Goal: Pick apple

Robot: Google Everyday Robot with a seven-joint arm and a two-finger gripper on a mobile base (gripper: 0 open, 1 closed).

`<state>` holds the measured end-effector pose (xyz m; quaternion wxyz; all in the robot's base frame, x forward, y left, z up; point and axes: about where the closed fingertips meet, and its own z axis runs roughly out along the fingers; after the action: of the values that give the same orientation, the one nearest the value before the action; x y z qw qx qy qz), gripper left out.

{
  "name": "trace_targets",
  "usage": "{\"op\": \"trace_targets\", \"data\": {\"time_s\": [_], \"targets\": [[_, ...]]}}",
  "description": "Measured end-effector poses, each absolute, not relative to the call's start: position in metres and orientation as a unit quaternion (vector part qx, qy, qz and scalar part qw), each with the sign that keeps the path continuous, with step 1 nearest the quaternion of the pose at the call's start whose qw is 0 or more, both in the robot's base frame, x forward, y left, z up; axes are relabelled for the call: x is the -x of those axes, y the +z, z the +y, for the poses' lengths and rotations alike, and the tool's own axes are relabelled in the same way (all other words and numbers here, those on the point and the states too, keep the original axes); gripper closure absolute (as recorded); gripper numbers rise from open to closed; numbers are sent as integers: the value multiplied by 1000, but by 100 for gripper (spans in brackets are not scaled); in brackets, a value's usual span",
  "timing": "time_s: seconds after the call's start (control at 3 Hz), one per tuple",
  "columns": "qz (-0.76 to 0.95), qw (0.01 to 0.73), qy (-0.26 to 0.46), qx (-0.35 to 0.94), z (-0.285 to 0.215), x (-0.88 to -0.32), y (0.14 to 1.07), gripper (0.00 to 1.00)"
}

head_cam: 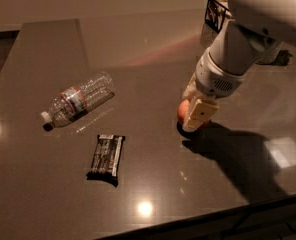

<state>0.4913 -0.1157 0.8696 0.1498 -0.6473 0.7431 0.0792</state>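
Note:
The red apple (183, 112) sits on the dark table (153, 59), right of the middle, mostly hidden behind my gripper. Only its left edge shows. My gripper (195, 115) hangs from the white arm at the upper right and is down around the apple, with one cream finger (198, 114) in front of it. The other finger is partly hidden behind the apple.
A clear plastic bottle (78, 103) lies on its side at the left. A dark wrapped snack bar (107, 156) lies in front of it. A black wire basket (219, 11) stands at the back right. The table's front edge runs along the bottom right.

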Motion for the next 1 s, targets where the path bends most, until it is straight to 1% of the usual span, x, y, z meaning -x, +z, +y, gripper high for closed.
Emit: {"op": "trace_targets", "data": {"time_s": [0.33, 0.67, 1.0], "targets": [[744, 145, 69, 648, -119, -493, 877, 64], [726, 164, 75, 663, -109, -478, 905, 87], [702, 190, 91, 680, -95, -460, 946, 100]]}}
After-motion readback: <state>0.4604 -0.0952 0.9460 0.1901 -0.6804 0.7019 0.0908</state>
